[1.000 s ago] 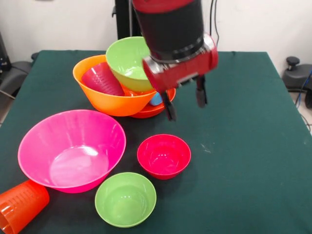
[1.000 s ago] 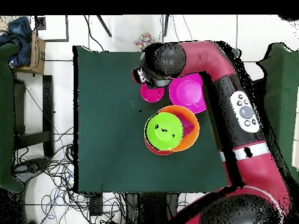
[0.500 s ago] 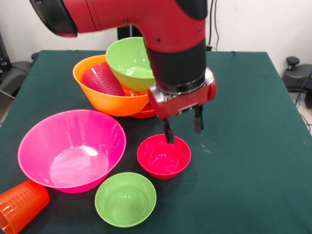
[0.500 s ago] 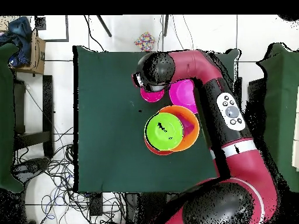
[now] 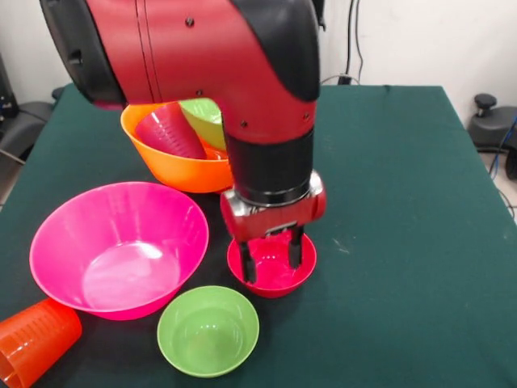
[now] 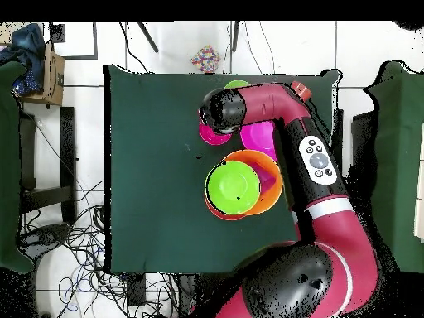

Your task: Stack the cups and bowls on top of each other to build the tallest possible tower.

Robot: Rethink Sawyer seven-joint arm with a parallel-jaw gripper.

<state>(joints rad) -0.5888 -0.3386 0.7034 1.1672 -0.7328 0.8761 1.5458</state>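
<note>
Dark green cloth covers the counter (image 5: 404, 202), which stands before a pale wall with cables on the tiled floor around it. Sawyer's tool (image 5: 270, 260) hangs low just above the small crimson bowl (image 5: 300, 273), its two black fingers (image 5: 246, 264) spread moderately apart and gripping nothing, both tips above the rim. Just in front of that bowl sits the small lime green bowl (image 5: 208, 331), and beside both rests the large pink bowl (image 5: 119, 248), with an orange cup (image 5: 32, 340) lying on its side at the counter's near corner. Behind the arm, the tower (image 6: 243, 185) holds the large orange bowl (image 5: 174, 166), a red cup (image 5: 168, 131) tilted inside it, and a medium lime green bowl (image 6: 231, 185) on top.
</note>
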